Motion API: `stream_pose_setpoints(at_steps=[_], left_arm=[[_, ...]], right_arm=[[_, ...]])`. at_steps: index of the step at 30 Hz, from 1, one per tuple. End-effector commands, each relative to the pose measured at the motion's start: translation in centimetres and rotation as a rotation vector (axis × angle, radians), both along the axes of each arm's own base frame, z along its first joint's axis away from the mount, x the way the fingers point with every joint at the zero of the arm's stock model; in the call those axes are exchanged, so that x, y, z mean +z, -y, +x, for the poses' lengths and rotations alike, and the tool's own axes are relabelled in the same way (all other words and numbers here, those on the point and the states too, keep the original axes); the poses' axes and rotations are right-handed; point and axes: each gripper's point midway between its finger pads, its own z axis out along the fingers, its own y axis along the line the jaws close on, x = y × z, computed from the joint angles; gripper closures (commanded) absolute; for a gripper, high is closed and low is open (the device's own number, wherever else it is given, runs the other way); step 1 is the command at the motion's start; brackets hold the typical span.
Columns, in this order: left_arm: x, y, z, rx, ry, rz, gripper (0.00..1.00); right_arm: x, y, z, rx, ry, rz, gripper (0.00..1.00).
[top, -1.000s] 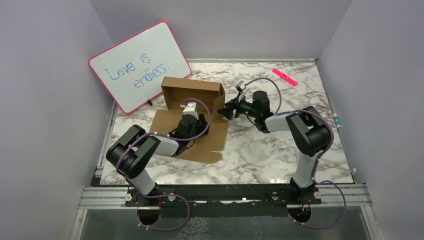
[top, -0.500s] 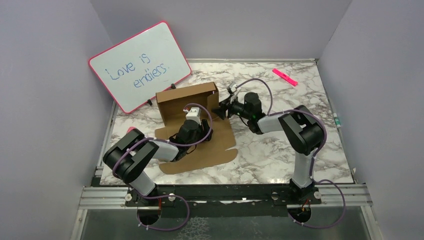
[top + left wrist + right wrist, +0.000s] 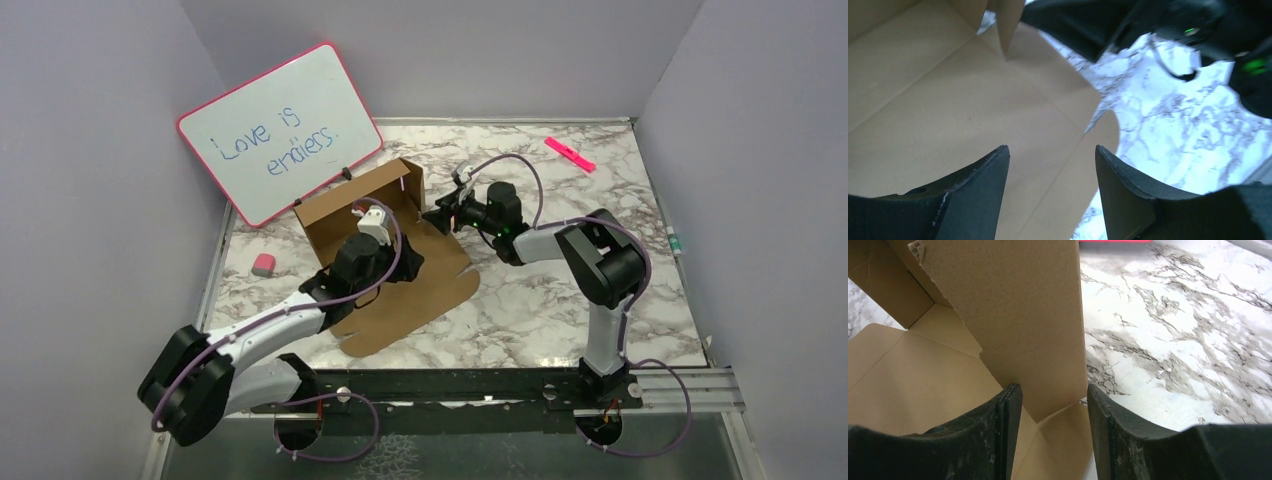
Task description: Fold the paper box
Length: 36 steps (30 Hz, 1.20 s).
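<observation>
The paper box (image 3: 425, 285) is plain brown cardboard, half folded: its back wall (image 3: 345, 205) stands upright and a flat rounded flap lies on the table towards the front. My left gripper (image 3: 408, 262) is open and empty over the box floor (image 3: 948, 115), nothing between its fingers (image 3: 980, 175). My right gripper (image 3: 432, 218) is open at the box's right end. In the right wrist view an upright side flap (image 3: 1018, 315) stands just ahead of its fingertips (image 3: 1008, 405), partly between them, not clamped.
A pink-framed whiteboard (image 3: 280, 130) leans at the back left. A small pink eraser (image 3: 263, 264) lies left of the box. A pink marker (image 3: 570, 154) lies at the back right. Marble table top (image 3: 560, 300) shows to the right.
The box has turned anticlockwise and its back wall still stands upright. My left arm has swung out to the left, uncovering the eraser. My right gripper moved slightly left with the box's end.
</observation>
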Motion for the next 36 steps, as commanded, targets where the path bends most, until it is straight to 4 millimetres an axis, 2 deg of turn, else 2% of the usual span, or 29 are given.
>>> stream_pose_setpoints(at_steps=[1,4,6,11,15,18,21,28,31,36], left_arm=[[5.1,-0.2,-1.5,-0.08,0.025,0.036,0.35],[8.8,-1.2,-1.4,-0.065,0.065,0.075,0.35],[11.6,-2.2,-0.3,-0.017,0.106,0.118,0.35],[17.2,-4.8,3.9,0.098,0.21,0.215,0.35],[19.2,-6.3,7.9,0.149,0.228,0.243,0.35],[19.1,-6.9,11.1,0.153,0.195,0.235,0.32],[17.7,-7.1,14.1,0.137,0.155,0.209,0.28],[15.1,-7.8,19.5,0.071,0.091,0.198,0.24],[14.0,-7.5,20.5,0.018,0.063,0.186,0.24],[10.8,-6.4,20.3,-0.059,-0.012,0.168,0.24]], right_arm=[[0.5,-0.8,0.3,0.032,0.04,0.004,0.45],[0.6,-1.0,0.3,0.041,0.041,0.006,0.45],[0.5,-1.1,0.2,0.047,0.037,0.005,0.45],[0.3,-1.3,0.4,0.068,0.055,-0.018,0.45],[0.1,-1.5,0.3,0.087,0.052,-0.026,0.45],[0.1,-1.5,0.3,0.09,0.058,-0.032,0.45],[-0.2,-1.4,0.2,0.096,0.064,-0.041,0.44],[-0.4,-1.6,0.3,0.108,0.08,-0.054,0.44],[-0.4,-1.7,0.4,0.114,0.084,-0.057,0.44],[-0.5,-1.8,0.7,0.113,0.097,-0.062,0.44]])
